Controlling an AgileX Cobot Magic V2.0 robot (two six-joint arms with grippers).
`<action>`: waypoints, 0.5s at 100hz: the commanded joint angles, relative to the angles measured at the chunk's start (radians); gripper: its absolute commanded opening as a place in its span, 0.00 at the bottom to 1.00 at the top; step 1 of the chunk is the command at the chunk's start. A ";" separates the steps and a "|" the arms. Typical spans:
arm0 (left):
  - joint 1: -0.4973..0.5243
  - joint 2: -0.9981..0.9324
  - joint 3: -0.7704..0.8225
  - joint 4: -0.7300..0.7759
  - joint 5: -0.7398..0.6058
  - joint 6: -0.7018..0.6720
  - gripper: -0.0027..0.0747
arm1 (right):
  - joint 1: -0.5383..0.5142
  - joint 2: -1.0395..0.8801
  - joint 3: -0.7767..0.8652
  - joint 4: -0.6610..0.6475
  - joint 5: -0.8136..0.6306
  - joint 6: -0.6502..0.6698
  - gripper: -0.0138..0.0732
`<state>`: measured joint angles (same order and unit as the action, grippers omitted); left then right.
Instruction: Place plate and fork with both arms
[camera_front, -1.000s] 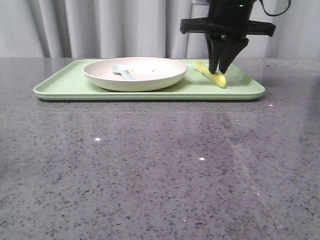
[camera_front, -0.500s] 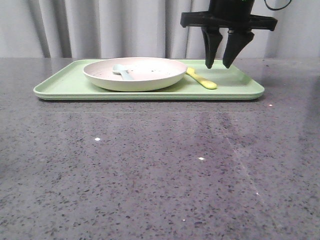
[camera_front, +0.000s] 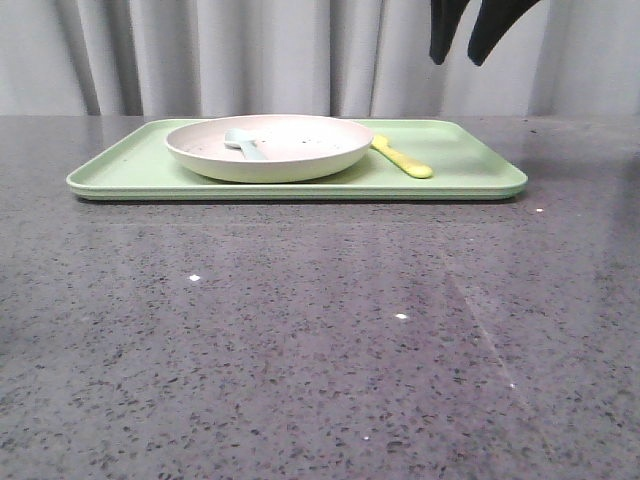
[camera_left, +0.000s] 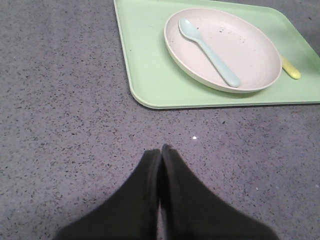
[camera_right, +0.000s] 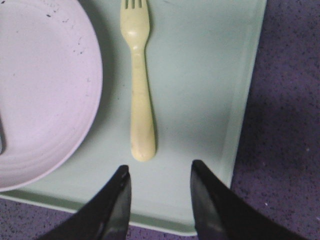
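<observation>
Grey speckled tabletop (camera_front: 300, 340) before pale curtains (camera_front: 200, 55), with a light-green tray (camera_front: 120, 170) holding the plate and fork.

On the tray sits the plate (camera_front: 270, 147), off-white with dark specks, and a pale blue spoon (camera_left: 209, 52) lies inside it. Just to the plate's right, flat on the tray, lies the yellow fork (camera_right: 137, 85), close beside the plate's rim; the pictures do not settle whether the two touch. Its tines point away from the robot and its rounded handle toward the tray's near edge. Above the tray's right part hangs the right gripper (camera_right: 158, 172), its fingers spread apart and empty, nothing between them. Over bare table on the near side of the tray's left end is the left gripper (camera_left: 161, 152), its fingers pressed together with nothing held.
</observation>
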<state>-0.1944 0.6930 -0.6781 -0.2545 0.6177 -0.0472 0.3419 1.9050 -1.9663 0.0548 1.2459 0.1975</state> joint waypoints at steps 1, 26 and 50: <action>0.001 -0.004 -0.027 -0.014 -0.077 -0.007 0.01 | -0.005 -0.114 0.023 -0.002 0.054 -0.002 0.51; 0.001 -0.004 -0.027 -0.014 -0.085 -0.009 0.01 | -0.005 -0.319 0.269 -0.002 -0.096 -0.001 0.51; 0.001 -0.004 -0.027 -0.014 -0.095 -0.009 0.01 | -0.005 -0.539 0.471 -0.002 -0.221 -0.001 0.51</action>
<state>-0.1944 0.6930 -0.6781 -0.2545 0.6035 -0.0472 0.3419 1.4735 -1.5264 0.0548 1.1061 0.1975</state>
